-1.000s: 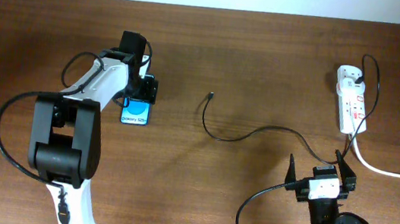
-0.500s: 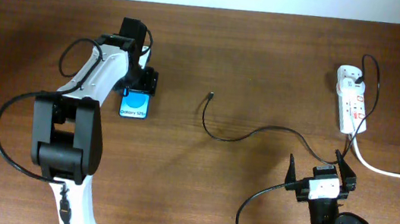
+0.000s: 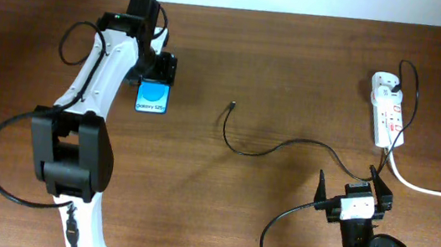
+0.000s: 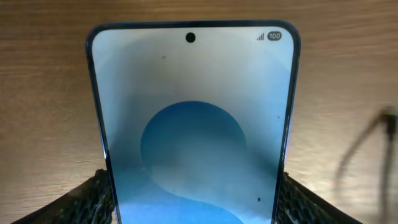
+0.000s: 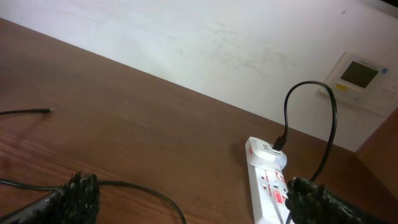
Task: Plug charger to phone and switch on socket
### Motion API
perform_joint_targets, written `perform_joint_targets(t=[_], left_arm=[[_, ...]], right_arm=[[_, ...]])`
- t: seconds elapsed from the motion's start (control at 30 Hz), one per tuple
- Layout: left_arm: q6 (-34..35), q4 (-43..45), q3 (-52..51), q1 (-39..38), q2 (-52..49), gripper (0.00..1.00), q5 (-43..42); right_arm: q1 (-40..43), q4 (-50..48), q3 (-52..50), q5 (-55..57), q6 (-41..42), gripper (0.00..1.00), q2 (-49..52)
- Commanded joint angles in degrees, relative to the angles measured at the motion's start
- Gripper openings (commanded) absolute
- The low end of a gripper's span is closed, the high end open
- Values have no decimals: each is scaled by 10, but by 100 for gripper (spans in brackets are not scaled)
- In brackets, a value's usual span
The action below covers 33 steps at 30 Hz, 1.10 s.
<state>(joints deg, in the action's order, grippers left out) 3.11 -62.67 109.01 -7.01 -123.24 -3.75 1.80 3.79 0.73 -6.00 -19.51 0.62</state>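
your left gripper is clamped on the phone. in the left wrist view its fingers press against both long edges at one end. the phone is held up off the table, screen up, on the left side. its long axis runs from the far edge towards the robot, and the gripper holds the far end. the camera hole shows at the end away from the fingers, so the port is probably at the pinched end, though you cannot see it.

the charger has its plug tip off to the phone's right and well apart from it, pointing roughly away from the robot. from there the cable curls back and runs right, towards the socket at the far right.

your right gripper hangs spread open and empty, near the robot's side of the table. the cable's middle stretch passes just beyond it. the left gripper is closer to the plug tip but is busy, so the free right arm looks the better one to fetch it. it would have to reach left and away across the table. the socket lies beyond the right gripper, slightly to its right.
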Motion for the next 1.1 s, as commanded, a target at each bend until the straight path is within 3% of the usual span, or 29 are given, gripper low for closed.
perform_joint_targets(t=[0.0,0.17,0.3,0.5,0.63,0.7,0.97,1.07], left_arm=[[18,-10,33,-2,3,0,-70],[172,-16,33,-2,3,0,-76],[218,-22,33,-2,3,0,-147],[325,-44,33,-8,3,0,-158],[328,-47,33,-12,3,0,-171],[338,-52,33,-12,3,0,-171],[338,-53,33,-12,3,0,-171],[405,-58,33,-12,3,0,-175]], right_arm=[[-3,2,-4,1,2,98,-4],[-3,2,-4,1,2,98,-4],[-3,2,-4,1,2,98,-4],[-3,2,-4,18,3,98,-4],[-3,0,-4,-19,127,98,-4],[-3,-2,-4,-28,289,98,-4],[-3,-49,-4,-111,310,98,-4],[-3,-52,15,-118,370,98,1]])
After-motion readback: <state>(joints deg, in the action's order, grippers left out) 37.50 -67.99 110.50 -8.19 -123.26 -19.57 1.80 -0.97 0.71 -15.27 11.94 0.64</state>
